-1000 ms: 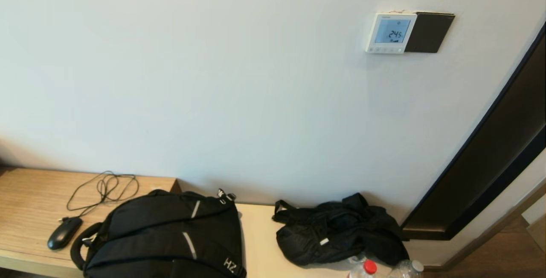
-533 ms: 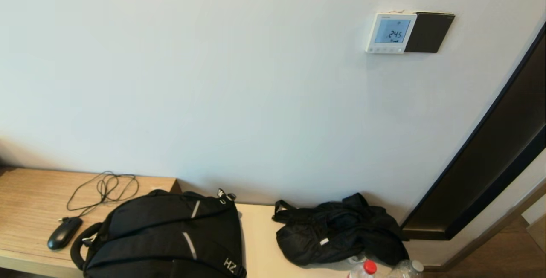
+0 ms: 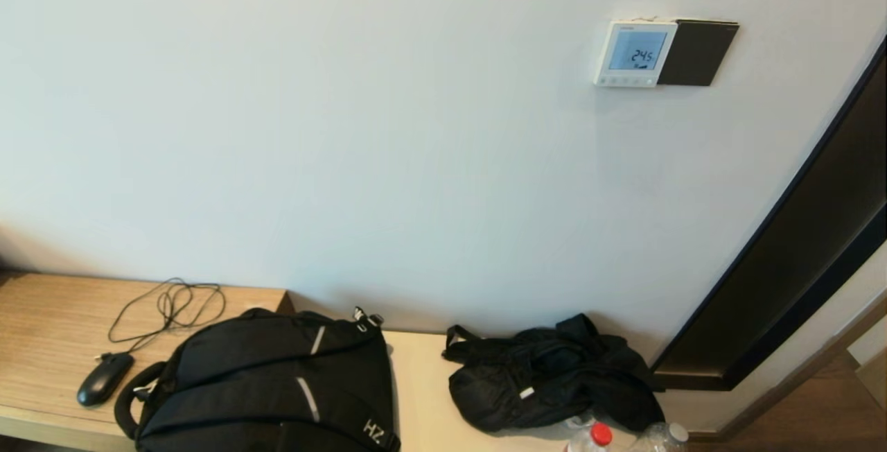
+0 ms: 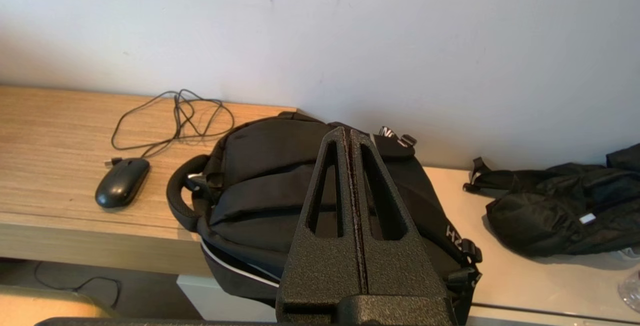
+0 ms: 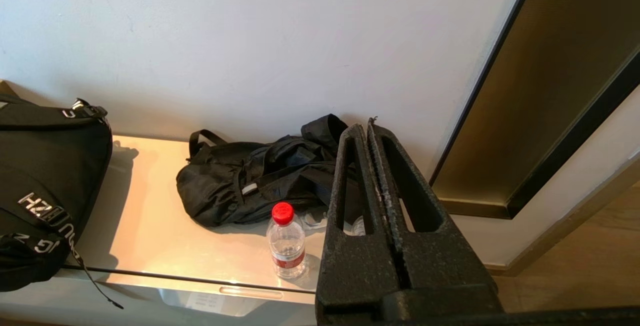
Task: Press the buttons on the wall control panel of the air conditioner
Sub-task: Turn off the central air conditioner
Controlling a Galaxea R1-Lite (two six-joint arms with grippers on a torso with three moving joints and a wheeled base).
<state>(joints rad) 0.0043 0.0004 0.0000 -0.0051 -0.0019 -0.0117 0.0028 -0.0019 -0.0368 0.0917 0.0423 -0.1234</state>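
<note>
The small square white plastic wall control panel (image 3: 635, 53) hangs high above both pinched-closed, empty claws, right claw (image 5: 371, 127) nearer than left claw (image 4: 348, 133).

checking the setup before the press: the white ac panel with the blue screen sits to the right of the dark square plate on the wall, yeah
Not quite. In the head view the white panel sits to the left of the dark square plate, touching its edge. The rest holds: it is white with a blue screen and hangs on the wall.

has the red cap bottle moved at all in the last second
No. In the head view the red-capped bottle sits at the same spot below the crumpled black bag, as in both earlier pictures.
</note>
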